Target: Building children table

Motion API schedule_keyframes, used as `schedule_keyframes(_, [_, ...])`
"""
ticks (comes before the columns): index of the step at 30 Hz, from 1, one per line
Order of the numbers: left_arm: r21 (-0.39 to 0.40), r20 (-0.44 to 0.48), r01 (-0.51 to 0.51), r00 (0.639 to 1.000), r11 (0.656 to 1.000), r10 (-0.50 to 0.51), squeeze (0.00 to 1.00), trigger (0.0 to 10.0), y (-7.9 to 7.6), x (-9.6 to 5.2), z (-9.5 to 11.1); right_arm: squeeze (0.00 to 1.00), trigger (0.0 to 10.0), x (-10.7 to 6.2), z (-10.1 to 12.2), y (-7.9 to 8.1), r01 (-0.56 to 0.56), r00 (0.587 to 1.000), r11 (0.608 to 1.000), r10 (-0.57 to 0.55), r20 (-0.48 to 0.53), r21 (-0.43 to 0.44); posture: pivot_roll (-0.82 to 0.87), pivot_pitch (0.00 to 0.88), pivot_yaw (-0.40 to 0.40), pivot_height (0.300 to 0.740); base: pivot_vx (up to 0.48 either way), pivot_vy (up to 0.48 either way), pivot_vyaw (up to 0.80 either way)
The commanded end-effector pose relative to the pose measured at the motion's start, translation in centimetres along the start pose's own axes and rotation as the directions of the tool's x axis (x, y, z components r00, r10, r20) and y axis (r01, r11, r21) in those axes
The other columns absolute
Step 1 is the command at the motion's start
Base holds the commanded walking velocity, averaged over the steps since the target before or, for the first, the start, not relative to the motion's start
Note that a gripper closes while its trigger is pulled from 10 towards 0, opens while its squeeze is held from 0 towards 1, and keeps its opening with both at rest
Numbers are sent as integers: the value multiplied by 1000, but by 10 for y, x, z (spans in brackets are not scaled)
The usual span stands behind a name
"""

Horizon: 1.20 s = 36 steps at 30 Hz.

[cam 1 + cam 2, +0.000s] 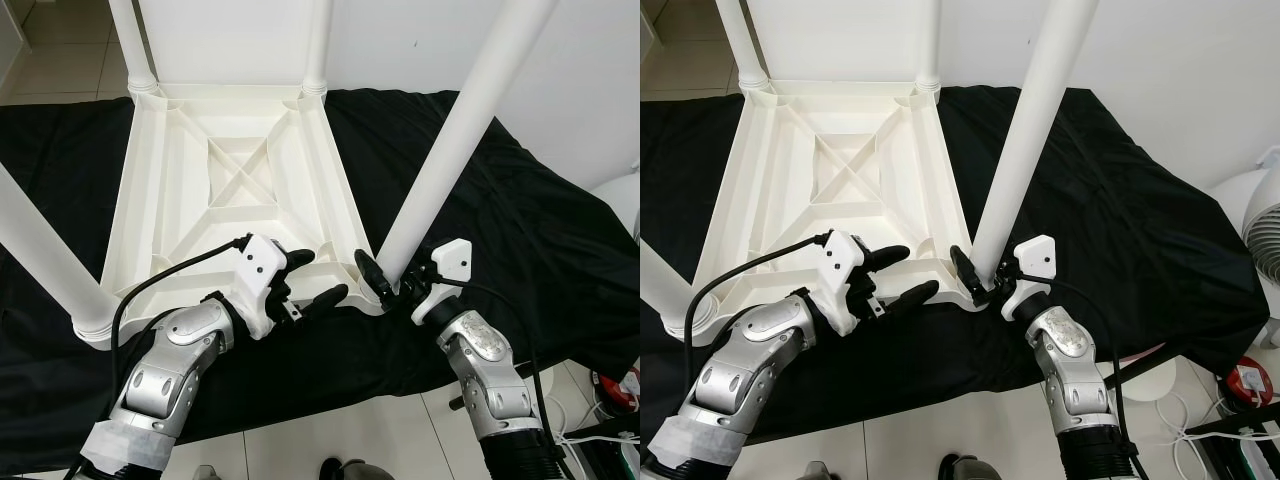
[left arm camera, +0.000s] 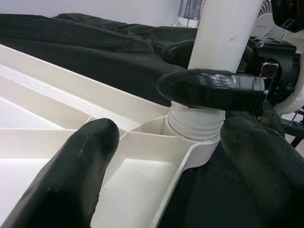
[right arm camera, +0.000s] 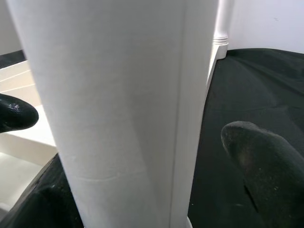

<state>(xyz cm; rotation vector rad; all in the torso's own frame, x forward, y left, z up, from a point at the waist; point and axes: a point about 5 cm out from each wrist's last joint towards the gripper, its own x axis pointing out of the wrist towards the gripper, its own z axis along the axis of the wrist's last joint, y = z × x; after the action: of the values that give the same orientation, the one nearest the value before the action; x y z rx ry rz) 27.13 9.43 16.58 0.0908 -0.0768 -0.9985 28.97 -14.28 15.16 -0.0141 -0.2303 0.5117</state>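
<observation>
Upturned table (image 1: 160,170) on black cloth (image 1: 520,220), near-right leg (image 1: 455,130) standing tilted in its corner socket (image 2: 194,126). Right gripper (image 1: 392,283) open round the leg's base, long axis rising up and away. Left gripper (image 1: 310,280) spread wide just beside that corner, gripping nothing.

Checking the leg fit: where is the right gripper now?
The right gripper is open around the base of the near-right table leg, at the upturned tabletop corner, beside the left gripper.
</observation>
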Motion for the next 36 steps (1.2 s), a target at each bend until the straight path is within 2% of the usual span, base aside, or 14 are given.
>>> schedule_keyframes(1, [17,-2,60,998,998,-60,0,10000,-3,2,2,0,10000,-2,0,-4,-4,1000,1000,4,-12,-8,-2,146,-83,740,0,0,0])
schedule_keyframes(8, [23,-3,58,998,998,-58,0,10000,3,3,5,0,10000,-1,2,-10,9,1000,1000,-10,-13,-22,-4,185,-85,740,0,0,0])
schedule_keyframes(15, [34,5,66,998,997,-66,0,10000,8,5,10,0,10000,6,6,-11,14,1000,999,-14,8,-31,16,175,-53,740,0,0,0])
schedule_keyframes(22, [50,11,64,998,997,-65,0,10000,11,7,13,0,10000,8,5,-10,-10,1000,1000,10,8,-28,28,176,-58,740,0,0,0])
schedule_keyframes(25, [46,13,90,996,995,-91,0,10000,8,7,14,0,10000,13,4,-7,-104,995,994,103,-13,-25,28,165,-58,740,0,0,0])
schedule_keyframes(26, [46,13,90,996,995,-91,0,10000,8,7,14,0,10000,13,4,-7,-104,995,994,103,-13,-25,28,165,-58,740,0,0,0])
schedule_keyframes(28, [30,12,117,993,993,-117,0,10000,5,5,14,0,10000,16,5,-4,-188,982,982,186,-36,-34,27,167,-54,740,0,0,0])
schedule_keyframes(32, [28,9,159,987,987,-159,0,10000,2,2,15,0,10000,17,6,-2,-256,966,966,253,-53,-39,40,163,-56,740,0,0,0])
schedule_keyframes(36, [6,-21,257,966,966,-257,0,10000,-8,-3,15,0,10000,19,6,-4,-378,923,924,373,-93,-49,51,160,-47,740,0,0,0])
